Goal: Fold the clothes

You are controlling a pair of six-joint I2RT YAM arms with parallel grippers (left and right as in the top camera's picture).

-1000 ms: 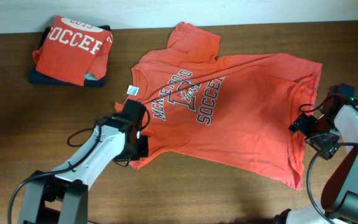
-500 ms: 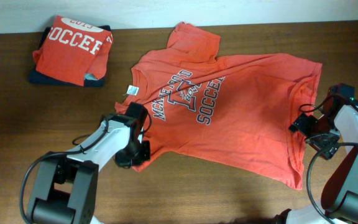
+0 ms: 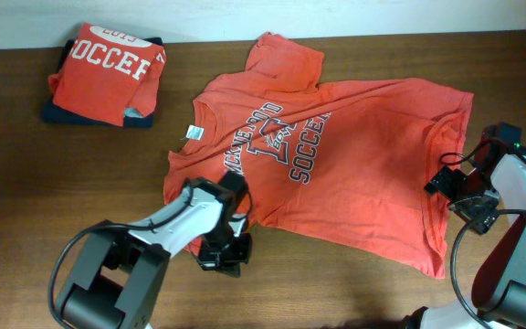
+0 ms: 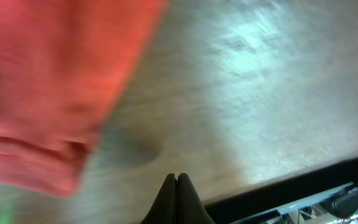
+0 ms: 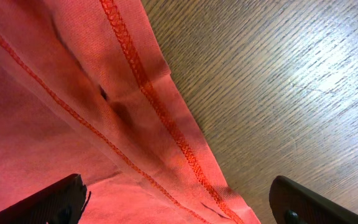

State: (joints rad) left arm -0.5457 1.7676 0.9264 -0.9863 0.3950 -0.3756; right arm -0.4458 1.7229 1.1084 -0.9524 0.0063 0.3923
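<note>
My left gripper (image 4: 177, 188) is pinched shut, empty, over bare table (image 4: 260, 93) beside the T-shirt (image 4: 42, 93). My right gripper (image 5: 178, 200) gapes wide over its stitched hem. Only the overhead view reads "SOCCER" on the spread chest and, farther off, on the folded shirt (image 3: 108, 68).

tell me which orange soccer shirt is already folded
The folded T-shirt at the top left, a compact rectangle atop a dark garment; the other T-shirt lies spread open.

Looks onto a blurred wooden surface (image 4: 260, 93), pale glare at upper right. Shows the orange-red shirt (image 4: 48, 81) filling the upper left. Has the pincer (image 4: 176, 185) pressed together at bottom centre, apart from the cloth.
</note>
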